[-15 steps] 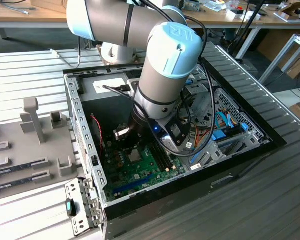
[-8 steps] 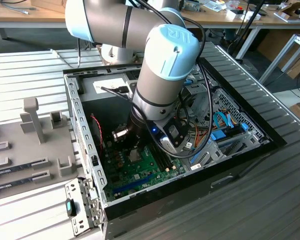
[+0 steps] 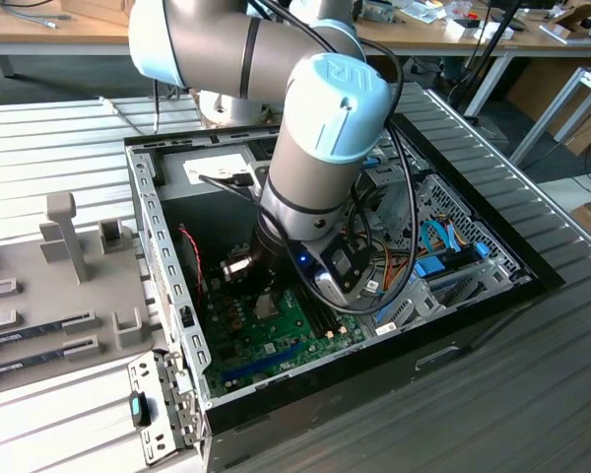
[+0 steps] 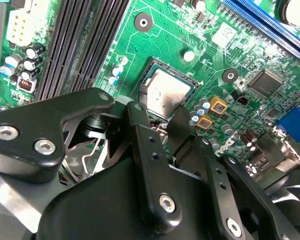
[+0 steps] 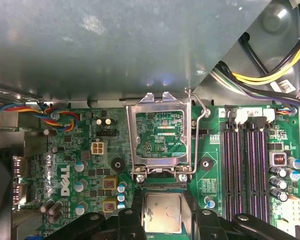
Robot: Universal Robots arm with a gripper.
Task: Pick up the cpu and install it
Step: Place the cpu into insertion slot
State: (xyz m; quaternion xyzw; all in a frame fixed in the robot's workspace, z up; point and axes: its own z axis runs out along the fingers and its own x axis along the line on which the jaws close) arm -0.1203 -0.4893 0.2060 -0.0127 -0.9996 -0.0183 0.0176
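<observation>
Just flat silvery sq. cpu (image 5: 162,212)

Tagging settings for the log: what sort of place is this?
Probably a robotics lab or electronics workshop: an open computer case on a ribbed metal table, a robot arm reaching into it, cluttered workbenches behind.

The cpu (image 5: 162,213) (image 4: 166,96), in both wrist views: silvery-grey square, smudgy top, lying flat and, far as I can tell, seated in the socket (image 4: 174,72) on the green board (image 4: 165,35).
</observation>
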